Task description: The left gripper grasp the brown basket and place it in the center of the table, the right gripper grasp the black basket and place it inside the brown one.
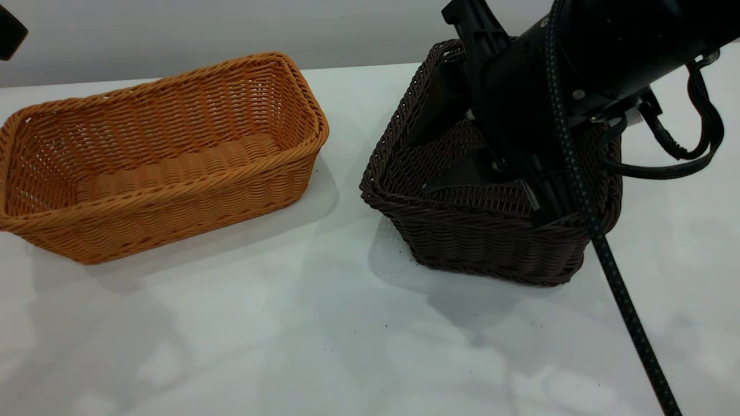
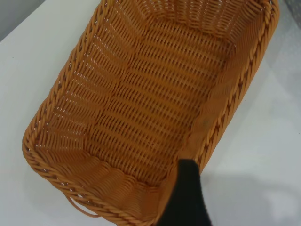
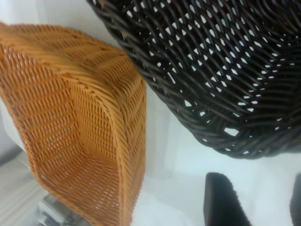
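Brown basket [image 1: 156, 156]: rectangular woven wicker, orange-tan, braided rim, flaring sides, ribbed weave on the floor. Sits upright on the left part of the white surface [image 1: 324, 323], which is flat and plain with a few tiny dark specks.

Black basket [image 1: 491, 225]: same shape and weave, very dark brown-black, braided rim. Stands to the right of the brown one, apart from it with a strip of bare surface between; looks slightly tipped, near edge lower.

Right gripper [image 1: 520, 190]: bulky black arm end reaching down from upper right over the black basket, braided black cable trailing toward the front edge. Its fingers are spread open, clear of the rim, gripping nothing. Right wrist view shows the dark open weave close up and both black fingers [image 3: 223, 200] over white surface.

Left gripper: only a single black finger [image 2: 186, 197] shows in the left wrist view, by the brown basket's wall; cannot tell whether spread or closed.
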Controlling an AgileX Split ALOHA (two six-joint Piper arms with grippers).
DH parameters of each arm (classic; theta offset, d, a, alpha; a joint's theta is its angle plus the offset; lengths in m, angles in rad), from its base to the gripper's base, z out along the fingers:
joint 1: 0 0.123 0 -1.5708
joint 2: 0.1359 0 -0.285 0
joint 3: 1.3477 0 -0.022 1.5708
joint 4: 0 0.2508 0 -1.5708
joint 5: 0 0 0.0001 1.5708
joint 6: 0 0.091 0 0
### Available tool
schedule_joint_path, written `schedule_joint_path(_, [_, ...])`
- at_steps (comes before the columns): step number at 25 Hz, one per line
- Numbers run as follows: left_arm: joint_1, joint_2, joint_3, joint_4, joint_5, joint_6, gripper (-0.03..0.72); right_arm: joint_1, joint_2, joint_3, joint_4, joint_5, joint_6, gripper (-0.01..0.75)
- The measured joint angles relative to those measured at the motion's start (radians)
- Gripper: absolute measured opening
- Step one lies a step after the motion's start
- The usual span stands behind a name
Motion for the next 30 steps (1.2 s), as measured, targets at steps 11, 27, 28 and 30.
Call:
schedule_joint_path(11, [0.0, 0.0, 0.0, 0.003, 0.001, 0.0, 0.525, 0.076, 0.0, 0.005, 0.004, -0.16, 0.123, 0.318])
schedule_joint_path(27, [0.0, 0.0, 0.0, 0.005, -0.008, 0.0, 0.525, 0.074, 0.0, 0.089, 0.026, -0.225, 0.144, 0.316])
schedule_joint_path(28, [0.0, 0.0, 0.0, 0.005, -0.007, 0.0, 0.525, 0.073, 0.0, 0.089, 0.026, -0.218, 0.137, 0.316])
schedule_joint_path(30, [0.0, 0.0, 0.0, 0.005, -0.005, 0.0, 0.525, 0.073, 0.0, 0.089, 0.025, -0.195, 0.134, 0.316])
